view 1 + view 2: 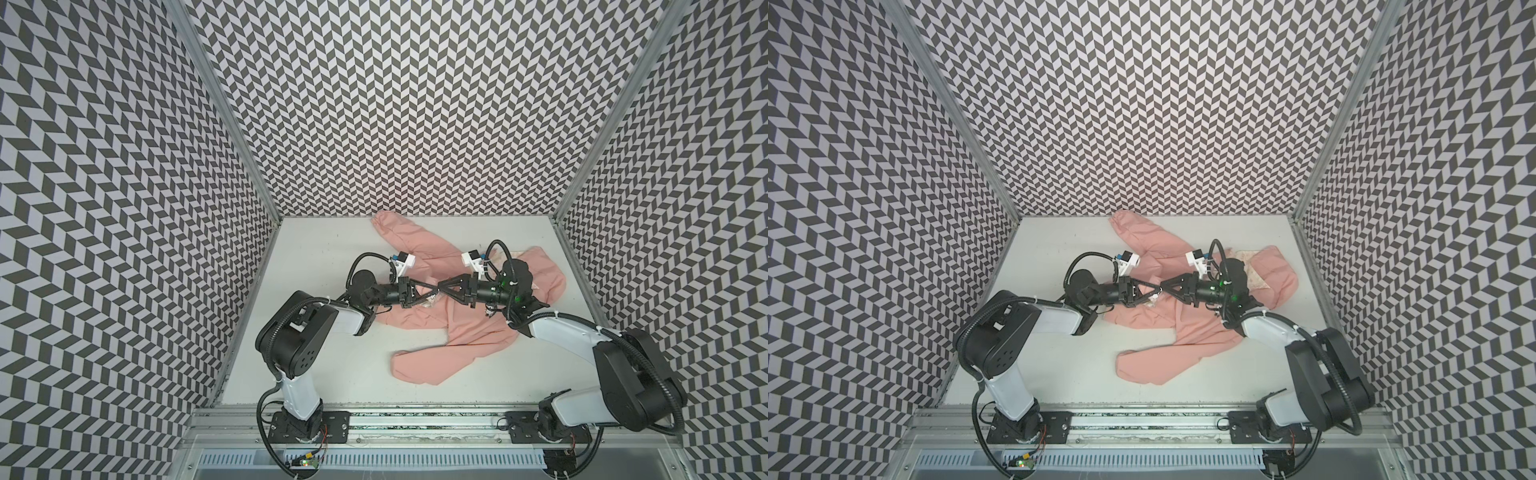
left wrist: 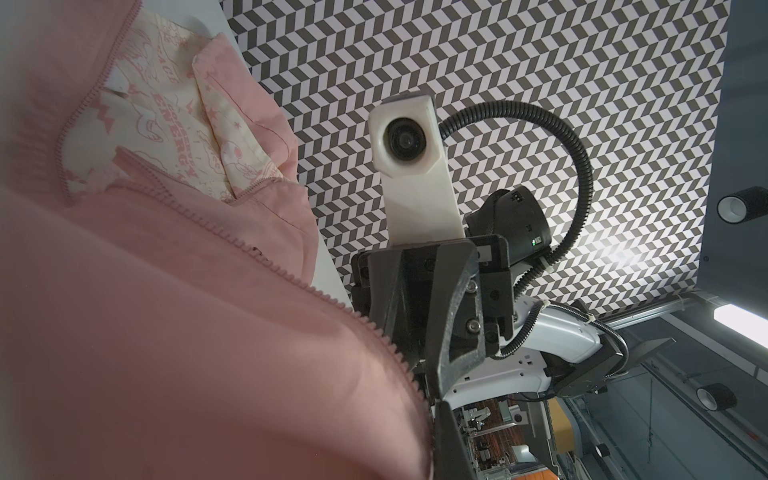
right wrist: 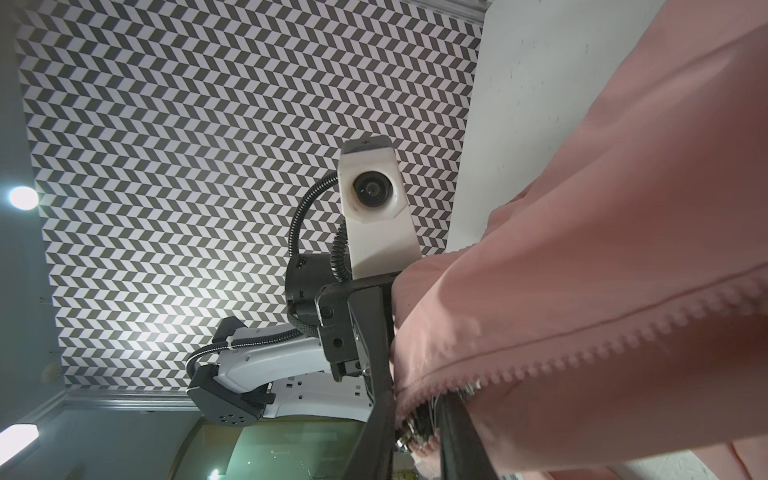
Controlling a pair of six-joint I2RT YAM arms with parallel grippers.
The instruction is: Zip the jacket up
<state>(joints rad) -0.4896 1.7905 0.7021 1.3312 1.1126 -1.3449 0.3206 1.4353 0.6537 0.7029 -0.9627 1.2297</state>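
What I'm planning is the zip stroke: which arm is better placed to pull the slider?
Right: the right gripper seems to be closing on the slider, while the left gripper clamps the jacket beside it as anchor.

The left arm (image 1: 349, 320) and right arm (image 1: 561, 336) have white shells, black joints and ribbed black cables (image 2: 584, 166).

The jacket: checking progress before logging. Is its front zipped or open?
Open, at least partly: in the left wrist view the jacket shows its zipper teeth apart, cream lining between them.
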